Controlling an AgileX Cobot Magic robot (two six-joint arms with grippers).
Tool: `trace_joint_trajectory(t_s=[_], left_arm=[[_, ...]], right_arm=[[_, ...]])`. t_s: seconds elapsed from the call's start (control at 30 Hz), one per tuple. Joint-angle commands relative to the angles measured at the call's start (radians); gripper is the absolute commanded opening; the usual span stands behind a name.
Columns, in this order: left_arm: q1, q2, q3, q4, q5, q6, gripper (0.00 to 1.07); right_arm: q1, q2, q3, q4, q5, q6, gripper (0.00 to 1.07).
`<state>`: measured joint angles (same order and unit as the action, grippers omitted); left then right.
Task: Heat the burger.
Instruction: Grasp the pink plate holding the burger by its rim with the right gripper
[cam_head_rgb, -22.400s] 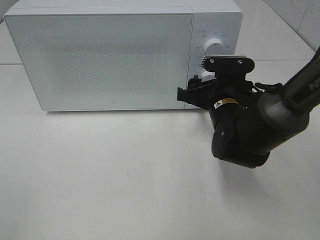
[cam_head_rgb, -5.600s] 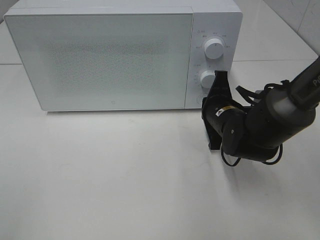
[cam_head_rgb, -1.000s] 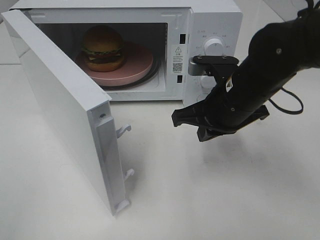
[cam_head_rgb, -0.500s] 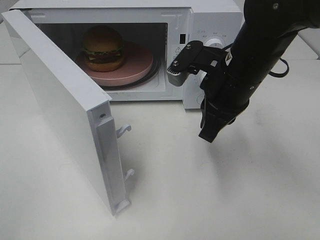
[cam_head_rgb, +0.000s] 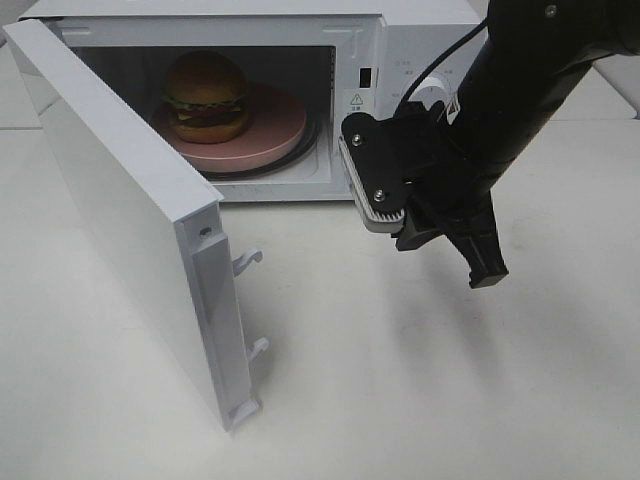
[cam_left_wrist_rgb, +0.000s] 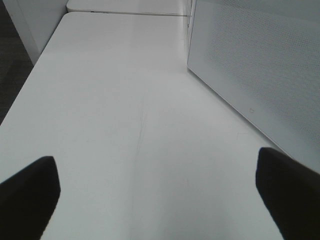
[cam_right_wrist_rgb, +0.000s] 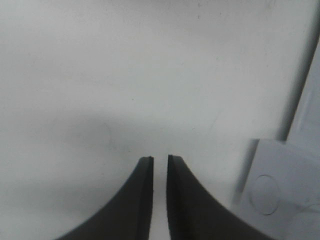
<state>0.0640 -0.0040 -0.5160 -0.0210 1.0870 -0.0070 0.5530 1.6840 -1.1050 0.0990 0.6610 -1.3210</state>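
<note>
Bright even overhead light, soft shadows on table (cam_head_rgb: 420, 400), wrist views slightly blurred, no glare

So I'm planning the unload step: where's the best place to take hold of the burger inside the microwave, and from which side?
Probably the burger by its bun sides, fingers level, coming straight in through the open front. It stands tall and upright toward the left of the pink plate, and the microwave roof blocks any approach from above. The open door hangs at the left, so enter slightly from the right.

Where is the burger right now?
In the exterior high view the burger sits on the pink plate, toward its left side, inside the microwave, whose door stands open at the left.
</note>
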Motion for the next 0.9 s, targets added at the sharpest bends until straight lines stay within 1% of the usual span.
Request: trace_joint_trajectory(t_s=[0.03,0.1,0.23,0.3,0.33,0.37,0.4,0.43,0.47,0.5,0.53,0.57,0.6,0.63,0.7,0.9], left_arm=[[0.002,-0.006,0.000,-0.002,-0.014,0.000,1.00],[0.002,-0.006,0.000,-0.002,-0.014,0.000,1.00],[0.002,-0.006,0.000,-0.002,-0.014,0.000,1.00],[0.002,-0.006,0.000,-0.002,-0.014,0.000,1.00],[0.002,-0.006,0.000,-0.002,-0.014,0.000,1.00],[0.002,-0.006,0.000,-0.002,-0.014,0.000,1.00],[0.002,-0.006,0.000,-0.002,-0.014,0.000,1.00],[0.002,-0.006,0.000,-0.002,-0.014,0.000,1.00],[0.002,-0.006,0.000,-0.002,-0.014,0.000,1.00],[0.002,-0.006,0.000,-0.002,-0.014,0.000,1.00],[0.002,-0.006,0.000,-0.002,-0.014,0.000,1.00],[0.002,-0.006,0.000,-0.002,-0.014,0.000,1.00],[0.002,-0.006,0.000,-0.002,-0.014,0.000,1.00],[0.002,-0.006,0.000,-0.002,-0.014,0.000,1.00],[0.002,-0.006,0.000,-0.002,-0.014,0.000,1.00],[0.002,-0.006,0.000,-0.002,-0.014,0.000,1.00]], right_arm=[[-0.006,-0.007,-0.007,-0.008,-0.028,-0.134,0.14],[-0.006,-0.007,-0.007,-0.008,-0.056,-0.203,0.16],[-0.006,-0.007,-0.007,-0.011,-0.108,-0.260,0.20],[-0.006,-0.007,-0.007,-0.012,-0.169,-0.284,0.29],[-0.006,-0.007,-0.007,-0.012,-0.169,-0.284,0.29],[-0.003,-0.007,-0.007,-0.011,-0.202,-0.283,0.40],[-0.003,-0.007,-0.007,-0.011,-0.202,-0.283,0.40],[-0.003,-0.007,-0.007,-0.008,-0.234,-0.274,0.46],[-0.003,-0.007,-0.007,-0.008,-0.246,-0.251,0.59],[-0.003,-0.007,-0.007,-0.008,-0.257,-0.227,0.66],[-0.003,-0.007,-0.007,-0.008,-0.257,-0.227,0.66],[-0.003,-0.004,-0.007,-0.008,-0.281,-0.187,0.79],[-0.003,-0.004,-0.007,-0.008,-0.281,-0.187,0.79],[-0.003,0.002,-0.007,-0.008,-0.306,-0.155,0.88],[-0.003,0.012,-0.012,-0.012,-0.327,-0.142,0.92],[-0.003,0.029,-0.034,-0.012,-0.331,-0.142,0.90]])
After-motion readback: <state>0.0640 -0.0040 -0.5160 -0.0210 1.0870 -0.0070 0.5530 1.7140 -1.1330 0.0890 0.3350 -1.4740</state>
